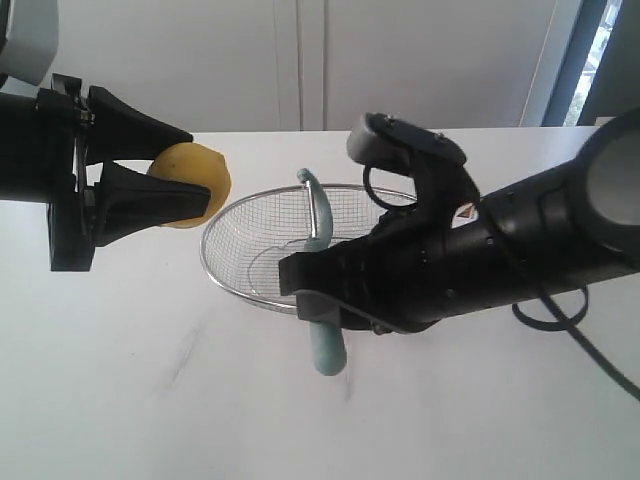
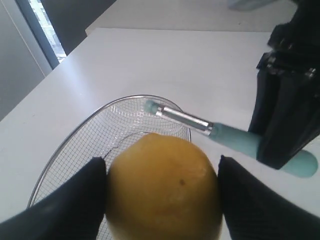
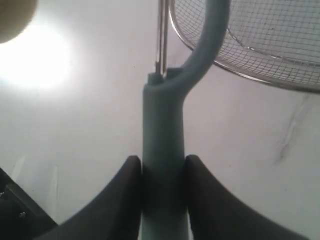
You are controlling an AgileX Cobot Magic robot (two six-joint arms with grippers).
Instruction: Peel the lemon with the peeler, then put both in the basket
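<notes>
Two firm grips. Clamps the left gripper (image 2: 162,170) on the lemon (image 1: 200,175), held clear of the table (image 1: 150,380) just beside the basket (image 1: 225,283). Squeezes the right gripper (image 3: 162,165) on the peeler (image 1: 322,225) handle, blade up over the rim toward the fruit, probably to drop peel into the mesh.

Lemon (image 1: 200,175), peeler (image 1: 326,352) (both aloft) near basket (image 1: 255,245)

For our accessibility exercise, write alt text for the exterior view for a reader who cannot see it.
Black left jaws hold a small bright yellow lemon in the air beside a wide, shallow silver wire-mesh basket on a white table. Black right jaws grip the pale teal plastic handle of a straight peeler, its metal-bladed head by the basket.
</notes>
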